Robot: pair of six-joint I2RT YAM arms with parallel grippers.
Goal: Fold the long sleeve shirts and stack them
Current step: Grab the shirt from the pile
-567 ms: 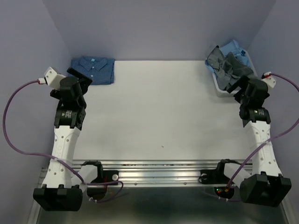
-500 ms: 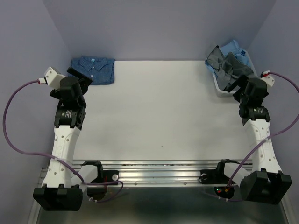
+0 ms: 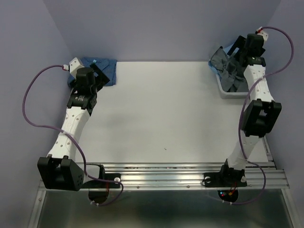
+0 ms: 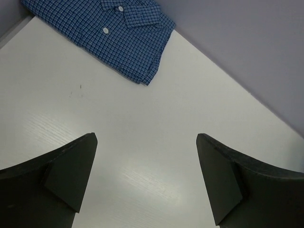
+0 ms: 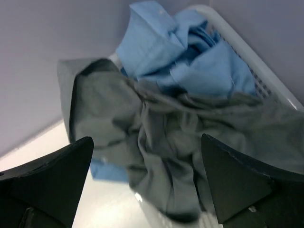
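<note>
Grey shirt (image 5: 161,123) is found crumpled in the white mesh basket (image 5: 259,71), straight ahead of the right gripper (image 5: 146,140), which is spread wide with nothing held.

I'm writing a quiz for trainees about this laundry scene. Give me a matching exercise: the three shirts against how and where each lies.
1. dark blue checked button-up shirt
2. plain mid-grey cloth shirt
3. plain light blue cloth shirt

A. crumpled on top in the white plastic mesh basket
B. folded flat on the white table
C. bunched in the basket, partly under another shirt

Pairs: 1-B, 2-A, 3-C
</note>
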